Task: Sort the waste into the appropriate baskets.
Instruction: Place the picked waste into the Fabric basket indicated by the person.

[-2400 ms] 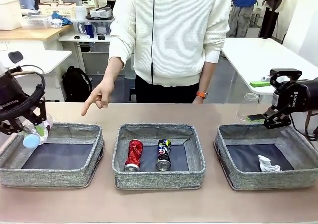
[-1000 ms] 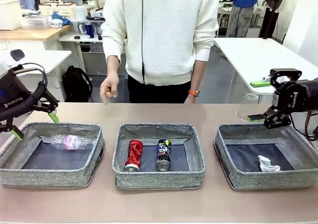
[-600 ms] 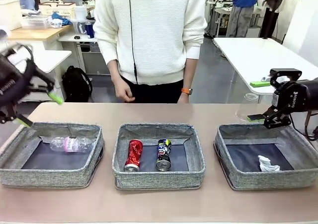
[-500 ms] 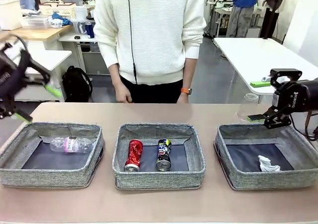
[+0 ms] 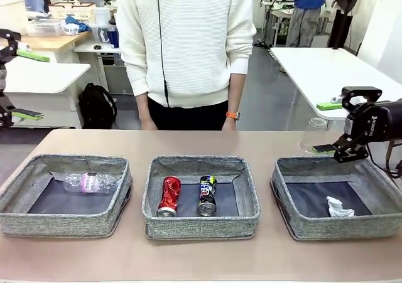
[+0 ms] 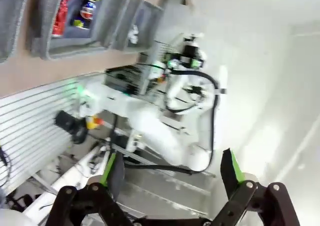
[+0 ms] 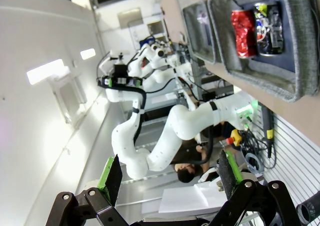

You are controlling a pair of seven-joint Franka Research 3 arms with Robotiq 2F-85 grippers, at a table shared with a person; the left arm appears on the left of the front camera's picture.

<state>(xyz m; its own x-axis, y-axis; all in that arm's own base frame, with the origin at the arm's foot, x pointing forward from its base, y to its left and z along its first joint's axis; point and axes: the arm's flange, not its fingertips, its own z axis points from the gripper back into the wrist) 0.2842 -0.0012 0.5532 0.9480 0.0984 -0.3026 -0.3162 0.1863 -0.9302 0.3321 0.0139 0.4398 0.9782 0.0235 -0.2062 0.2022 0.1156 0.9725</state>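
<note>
Across the brown table (image 5: pixel 201 261) three grey baskets sit in a row near my edge. At far left, high above the table's left edge, my left gripper (image 5: pixel 31 85) hangs with its jaws spread wide and nothing between them; its wrist camera shows the same gap (image 6: pixel 170 168). Below it, in the left basket (image 5: pixel 75 225), the clear bottle (image 5: pixel 91 182) lies on its side along the far wall, long axis running left to right; I cannot tell which end carries the cap. In the middle basket (image 5: pixel 201 225) the red can (image 5: pixel 169 195) and the dark can (image 5: pixel 206 195) lie side by side, long axes running far to near, each with a silver end toward me. A person (image 5: pixel 188 44) in a white sweater stands at the far edge behind this basket. In the right basket (image 5: pixel 339 228) the paper wad (image 5: pixel 339 206) sits toward the near right corner. Beyond that basket's far left corner the clear cup (image 5: pixel 309 137) stands on the table, well below the fingertips of my right gripper (image 5: pixel 318 127), whose jaws are also wide apart; they do not touch the cup.
</note>
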